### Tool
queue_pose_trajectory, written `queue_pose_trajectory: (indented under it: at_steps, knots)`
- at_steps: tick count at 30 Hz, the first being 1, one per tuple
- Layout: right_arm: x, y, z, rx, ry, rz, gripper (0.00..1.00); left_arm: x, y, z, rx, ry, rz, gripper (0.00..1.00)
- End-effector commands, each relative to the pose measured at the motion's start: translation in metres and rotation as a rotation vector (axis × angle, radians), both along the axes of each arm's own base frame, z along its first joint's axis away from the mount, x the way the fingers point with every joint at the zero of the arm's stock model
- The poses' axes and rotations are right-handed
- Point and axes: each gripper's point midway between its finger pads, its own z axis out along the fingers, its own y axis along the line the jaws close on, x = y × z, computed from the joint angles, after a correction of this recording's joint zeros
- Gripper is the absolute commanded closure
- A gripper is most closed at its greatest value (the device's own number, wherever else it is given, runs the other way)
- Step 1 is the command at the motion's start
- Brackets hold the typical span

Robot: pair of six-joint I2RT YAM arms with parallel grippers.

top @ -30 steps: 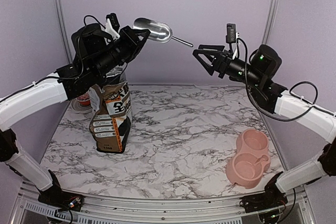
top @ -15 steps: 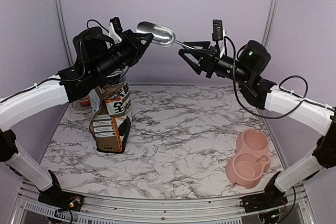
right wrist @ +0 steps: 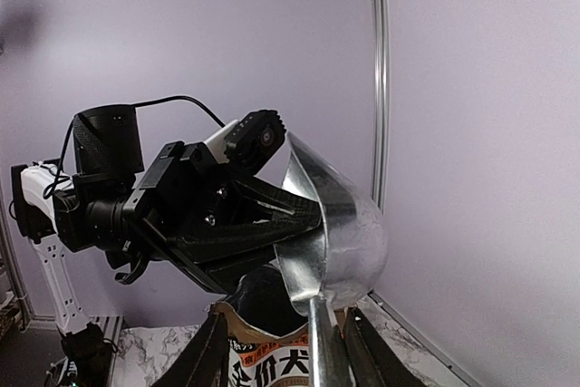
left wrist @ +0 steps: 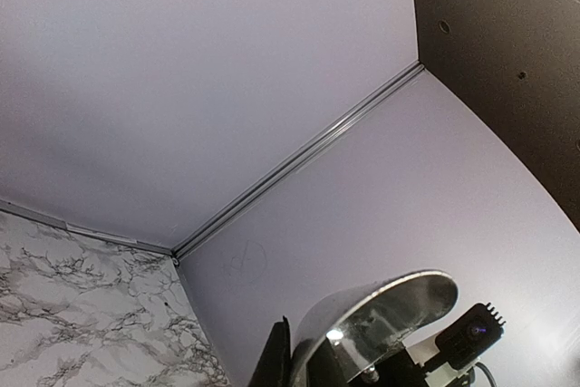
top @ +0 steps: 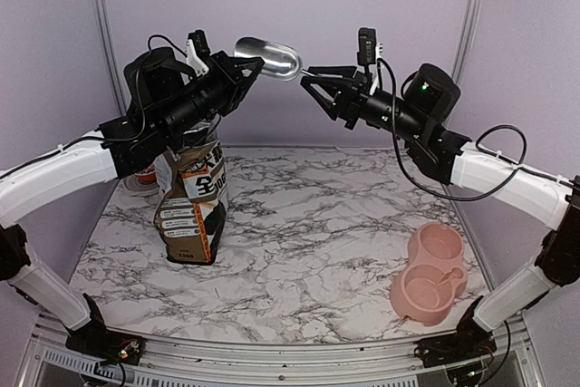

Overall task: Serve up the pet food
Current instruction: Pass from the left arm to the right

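Kibble itself not visible in any view; we judge it sits down inside the bag (top: 192, 201), which stands open-topped at the left of the table (top: 308, 224), under the left arm; pellets should be light, dry and loose, prone to roll and spill, so they want a scoop kept level, not fingers. Bag is soft paper, creased, and may tip if dug into hard. Scoop (top: 268, 54) is metal, stiff and slick; it is up in the air at the back, pinched at its bowl end by the left claw (top: 246, 62), clamped tight on it; no kibble seen in it. Right claw (top: 313, 79) is half-spread, astride the thin handle (right wrist: 323, 342), one finger just beside it, the other apart; not yet gripping, as far as we see. The handle looks the proper hold, though it is narrow and could twist. Pink double bowl (top: 428, 274) sits near the front right, well apart from the bag; a small dish (top: 140, 177) is half hidden behind the bag. Both arms crowd the scoop; a clash there is our main worry.
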Motion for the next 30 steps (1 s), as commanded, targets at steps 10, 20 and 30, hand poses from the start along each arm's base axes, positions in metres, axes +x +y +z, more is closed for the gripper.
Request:
queue_pose_trajectory:
  at_steps: [10, 20, 30]
  knots:
    - [0.0005, 0.0057, 0.0153, 0.017, -0.042, -0.002, 0.69, -0.0079, 0.005, 0.0212, -0.05, -0.052, -0.013, 1.0]
    - [0.0016, 0.0067, 0.0187, 0.023, -0.047, -0.005, 0.68, -0.0061, 0.0024, 0.0183, -0.043, -0.049, -0.014, 1.0]
    - [0.0054, 0.0096, 0.0175, 0.018, -0.032, -0.005, 0.65, -0.0065, 0.0016, 0.0185, -0.041, -0.052, -0.018, 1.0]
